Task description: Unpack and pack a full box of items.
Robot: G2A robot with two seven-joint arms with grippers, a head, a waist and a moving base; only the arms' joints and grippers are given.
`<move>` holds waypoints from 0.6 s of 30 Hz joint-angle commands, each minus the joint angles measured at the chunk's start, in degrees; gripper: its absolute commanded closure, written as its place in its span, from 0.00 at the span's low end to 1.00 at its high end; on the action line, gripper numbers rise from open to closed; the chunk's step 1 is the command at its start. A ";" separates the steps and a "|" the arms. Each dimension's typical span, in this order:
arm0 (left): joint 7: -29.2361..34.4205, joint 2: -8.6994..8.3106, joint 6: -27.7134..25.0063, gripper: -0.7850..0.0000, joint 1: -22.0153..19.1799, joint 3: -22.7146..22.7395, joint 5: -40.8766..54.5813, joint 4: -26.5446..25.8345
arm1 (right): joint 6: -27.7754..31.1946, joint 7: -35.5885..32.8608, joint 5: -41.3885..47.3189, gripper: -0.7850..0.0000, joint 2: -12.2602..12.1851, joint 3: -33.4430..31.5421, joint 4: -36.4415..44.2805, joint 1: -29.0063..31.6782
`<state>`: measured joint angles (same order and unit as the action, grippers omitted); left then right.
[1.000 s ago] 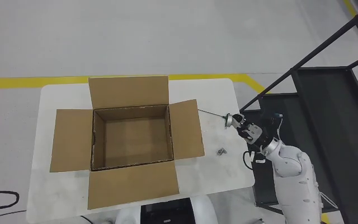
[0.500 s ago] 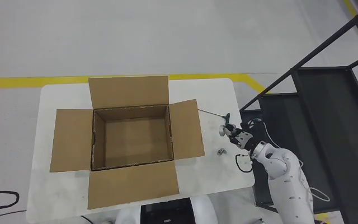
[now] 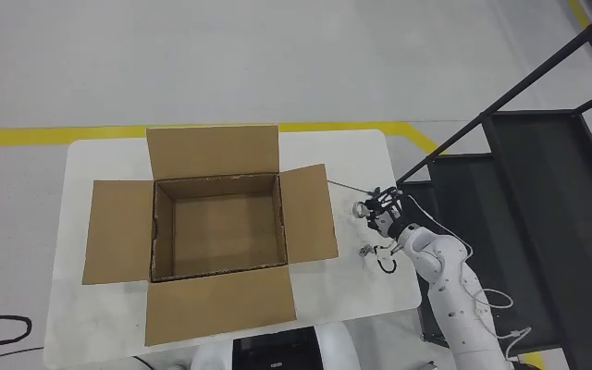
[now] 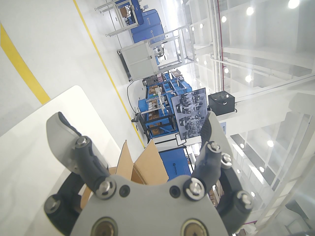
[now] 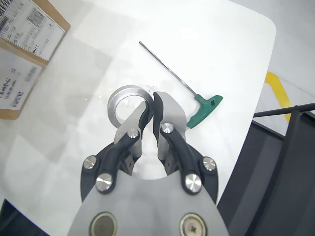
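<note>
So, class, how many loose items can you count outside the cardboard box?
3. A metal ring pinched in the right gripper; a green-handled hex key on the table beside it; a small metal part beside the box. None seems hidden.

Right gripper (image 5: 150,97) with metal ring (image 5: 130,89) now farther inward over the table (image 5: 172,13).

Open cardboard box (image 3: 213,153), upright, four flaps spread flat, nothing inside. To its right: silver metal ring (image 5: 112,104) pinched at the rim by right gripper (image 5: 151,99); green T-handle hex key (image 5: 182,82) lying flat; small metal part (image 3: 367,249)
</note>
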<state>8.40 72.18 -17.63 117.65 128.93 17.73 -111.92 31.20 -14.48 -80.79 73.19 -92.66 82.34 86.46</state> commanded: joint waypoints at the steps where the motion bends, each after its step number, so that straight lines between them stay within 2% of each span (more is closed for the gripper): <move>1: 0.00 0.00 0.01 0.00 -0.01 0.00 0.00 0.00 | -1.42 0.04 -2.49 1.00 -0.04 1.00 -1.04 -0.77; 10: 0.00 0.00 0.01 0.00 -0.01 0.00 0.00 0.00 | -8.29 0.23 -11.88 1.00 -0.42 3.71 -5.96 -3.40; 18: 0.00 0.00 0.01 0.00 -0.01 0.00 0.00 0.00 | -8.39 -0.71 -15.18 1.00 -0.74 5.48 -7.16 -3.73</move>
<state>8.40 72.18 -17.63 117.65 128.93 17.73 -111.92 22.51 -15.03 -95.67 72.49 -87.35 75.21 82.74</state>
